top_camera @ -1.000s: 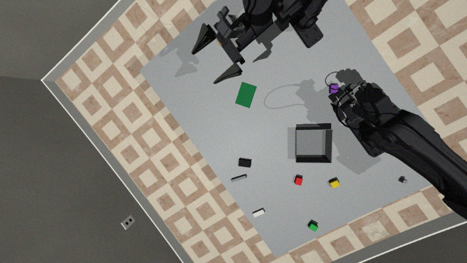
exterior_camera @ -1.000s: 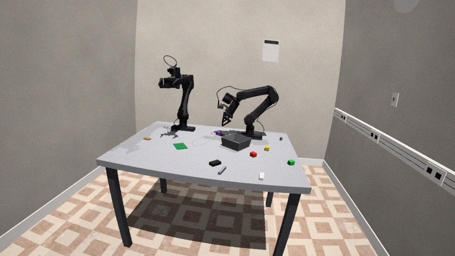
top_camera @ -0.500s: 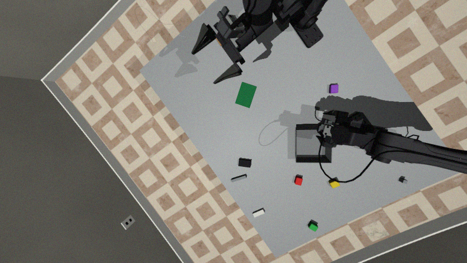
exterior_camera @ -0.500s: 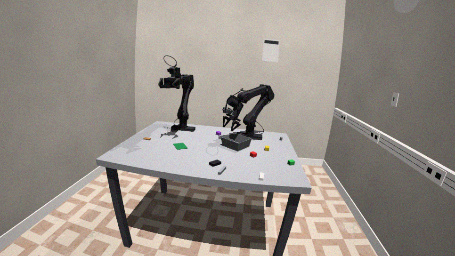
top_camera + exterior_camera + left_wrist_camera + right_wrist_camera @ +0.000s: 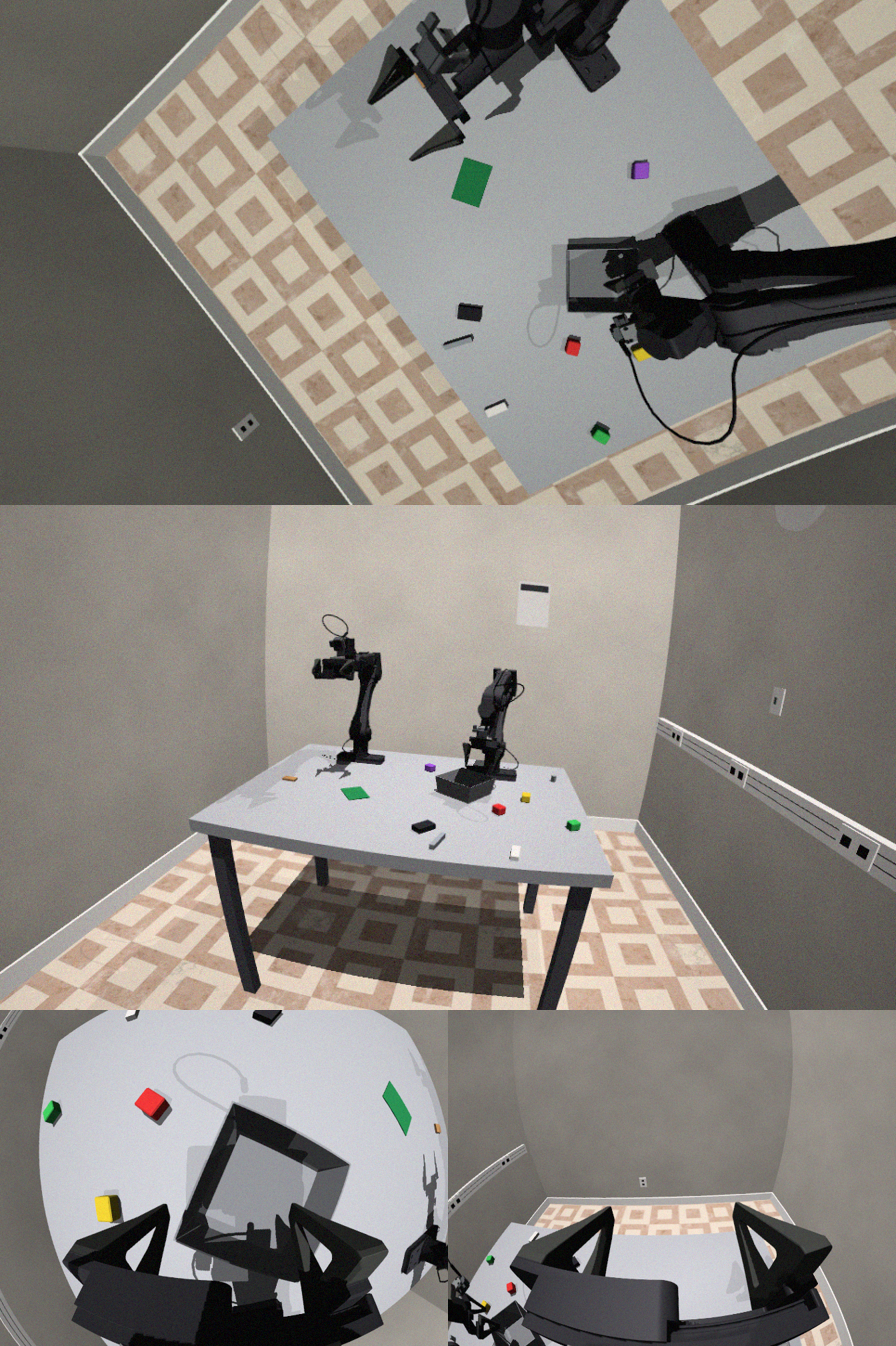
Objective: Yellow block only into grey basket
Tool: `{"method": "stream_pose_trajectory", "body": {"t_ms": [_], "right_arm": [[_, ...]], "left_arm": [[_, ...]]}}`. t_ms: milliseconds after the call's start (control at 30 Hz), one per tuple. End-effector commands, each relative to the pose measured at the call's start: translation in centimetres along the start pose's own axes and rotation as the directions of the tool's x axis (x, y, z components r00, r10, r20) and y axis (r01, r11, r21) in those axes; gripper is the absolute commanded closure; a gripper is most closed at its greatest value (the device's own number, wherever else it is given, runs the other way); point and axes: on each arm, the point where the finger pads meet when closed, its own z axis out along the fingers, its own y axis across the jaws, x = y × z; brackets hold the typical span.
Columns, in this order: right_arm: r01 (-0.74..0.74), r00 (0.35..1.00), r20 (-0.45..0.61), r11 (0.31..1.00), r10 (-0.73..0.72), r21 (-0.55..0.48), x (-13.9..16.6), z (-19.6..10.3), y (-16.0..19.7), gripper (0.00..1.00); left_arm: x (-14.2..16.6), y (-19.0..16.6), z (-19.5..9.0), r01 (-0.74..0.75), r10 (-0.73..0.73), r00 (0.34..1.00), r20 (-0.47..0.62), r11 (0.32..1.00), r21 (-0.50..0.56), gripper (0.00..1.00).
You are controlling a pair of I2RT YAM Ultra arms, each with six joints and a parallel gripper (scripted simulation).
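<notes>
The yellow block (image 5: 642,354) (image 5: 526,796) (image 5: 105,1208) (image 5: 485,1306) lies on the table beside the grey basket (image 5: 598,304) (image 5: 465,788) (image 5: 267,1122) (image 5: 507,1313). The basket is flat and right side up; no block shows inside, though the left arm hides part of it in the top view. My left gripper (image 5: 229,1211) is open and empty above the basket, with the yellow block outside its left finger in the left wrist view. My right gripper (image 5: 390,130) (image 5: 673,1212) is open and empty, high over the table, far from the block.
A red block (image 5: 572,346) (image 5: 150,1102) lies near the basket and the yellow block. A green block (image 5: 601,433) (image 5: 51,1111) is farther out. A purple block (image 5: 640,170), green sheet (image 5: 471,181), black block (image 5: 469,312), grey bar (image 5: 458,342) and white block (image 5: 496,407) lie elsewhere.
</notes>
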Motion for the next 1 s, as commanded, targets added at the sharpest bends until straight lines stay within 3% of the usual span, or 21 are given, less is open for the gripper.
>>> {"method": "stream_pose_trajectory", "body": {"t_ms": [0,133,200,467,700,967], "right_arm": [[0.002,1.0,0.015,1.0,-0.002,0.001,-0.6,-0.2,0.0,0.0],[0.002,1.0,0.015,1.0,-0.002,0.001,-0.6,-0.2,0.0,0.0],[0.002,1.0,0.015,1.0,-0.002,0.001,-0.6,-0.2,0.0,0.0],[0.002,1.0,0.015,1.0,-0.002,0.001,-0.6,-0.2,0.0,0.0],[0.002,1.0,0.015,1.0,-0.002,0.001,-0.6,-0.2,0.0,0.0],[0.002,1.0,0.015,1.0,-0.002,0.001,-0.6,-0.2,0.0,0.0]], "left_arm": [[-2.1,3.3,-0.6,0.123,-0.12,0.991,0.06,0.991,-0.056,0.0],[-1.6,7.4,-1.1,0.277,-0.268,0.96,0.083,0.951,-0.134,0.0],[-1.6,7.4,-1.1,0.277,-0.268,0.96,0.083,0.951,-0.134,0.0],[0.5,13.2,-2.4,0.493,-0.473,0.87,0.138,0.836,-0.24,0.0],[1.6,15.1,-3.1,0.566,-0.542,0.824,0.164,0.778,-0.273,0.0],[1.6,15.2,-3.1,0.567,-0.544,0.823,0.164,0.777,-0.273,0.0]]}}
